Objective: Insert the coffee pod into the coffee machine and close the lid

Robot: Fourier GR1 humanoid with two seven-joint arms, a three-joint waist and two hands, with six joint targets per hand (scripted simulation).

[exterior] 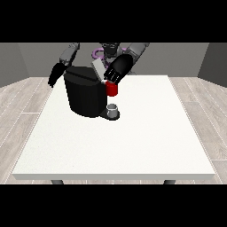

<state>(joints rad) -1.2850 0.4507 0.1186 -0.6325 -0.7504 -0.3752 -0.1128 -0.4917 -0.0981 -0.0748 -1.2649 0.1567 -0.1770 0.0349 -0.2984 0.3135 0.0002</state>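
The black coffee machine (84,95) stands on the table's left half, towards the robot. Its grey lid (96,68) is tilted up at the top right of the body. A red thing at the machine (112,89) sits just below the lid. The hand at the view's right (118,67) hovers right beside the lid and above the red thing, touching or nearly touching them. The hand at the view's left (56,74) hangs beside the machine's far left side, fingers straight and pointing down, holding nothing. A grey thing (113,108) rests on the machine's low base.
The white table (133,146) stretches wide in front of and to the right of the machine. Its front edge lies near the bottom of the view. A wooden floor surrounds it.
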